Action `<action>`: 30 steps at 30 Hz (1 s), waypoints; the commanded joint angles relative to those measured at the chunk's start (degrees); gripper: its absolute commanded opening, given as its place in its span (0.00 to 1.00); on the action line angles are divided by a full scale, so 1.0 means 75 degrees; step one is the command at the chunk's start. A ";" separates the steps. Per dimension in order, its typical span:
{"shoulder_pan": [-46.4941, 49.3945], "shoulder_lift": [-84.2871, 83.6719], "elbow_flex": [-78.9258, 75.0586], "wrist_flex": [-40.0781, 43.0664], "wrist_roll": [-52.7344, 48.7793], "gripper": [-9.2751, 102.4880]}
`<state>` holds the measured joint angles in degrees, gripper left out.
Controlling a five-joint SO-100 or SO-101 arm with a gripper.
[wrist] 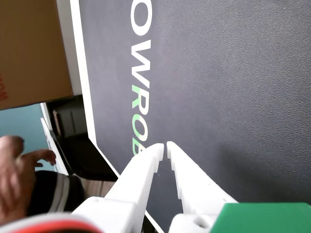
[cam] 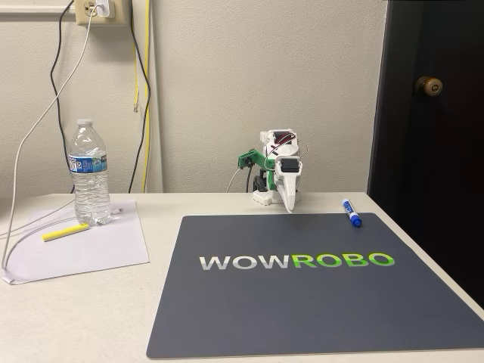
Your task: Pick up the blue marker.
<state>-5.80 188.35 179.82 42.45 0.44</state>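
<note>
The blue marker [cam: 351, 212] lies on the back right part of the dark WOWROBO mat [cam: 318, 302] in the fixed view, white barrel with blue cap. The white arm sits folded at the mat's back edge, its gripper [cam: 290, 209] pointing down to the left of the marker, apart from it. In the wrist view the gripper [wrist: 164, 146] is shut with nothing between its white fingers [wrist: 146, 167], hanging above the mat [wrist: 233, 82].
A water bottle [cam: 90, 174] and a yellow highlighter [cam: 65, 232] rest on white paper [cam: 83, 246] at the left. Cables hang from a wall outlet [cam: 94, 9]. A dark door [cam: 431, 113] stands at the right. A person's hand [wrist: 14, 174] and cardboard box [wrist: 29, 48] appear beyond the table edge.
</note>
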 commanded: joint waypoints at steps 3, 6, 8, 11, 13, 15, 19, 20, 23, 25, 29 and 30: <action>-0.0023 0.0047 -0.0047 0.0023 0.0012 0.08; -0.0023 0.0047 -0.0047 0.0023 -0.0047 0.08; -0.0023 0.0047 -0.0047 0.0023 -0.0047 0.08; -0.0035 0.0047 -0.0047 0.0059 -0.0012 0.08; -0.0035 0.0047 -0.0070 0.0070 0.0000 0.08; -0.0035 0.0047 -0.0047 -0.0059 0.0035 0.08; -0.0023 0.0047 -0.0152 -0.0516 -0.0258 0.08; 0.0023 0.0047 -0.0223 -0.0609 -0.0434 0.08; 0.0105 0.0047 -0.0422 -0.1008 -0.0867 0.08; 0.0176 0.0047 -0.0469 -0.1230 -0.0902 0.08; 0.0211 0.0047 -0.0598 -0.1371 -0.0832 0.08; 0.0211 0.0047 -0.0645 -0.1418 -0.0832 0.08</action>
<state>-4.22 188.35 178.51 33.22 -5.80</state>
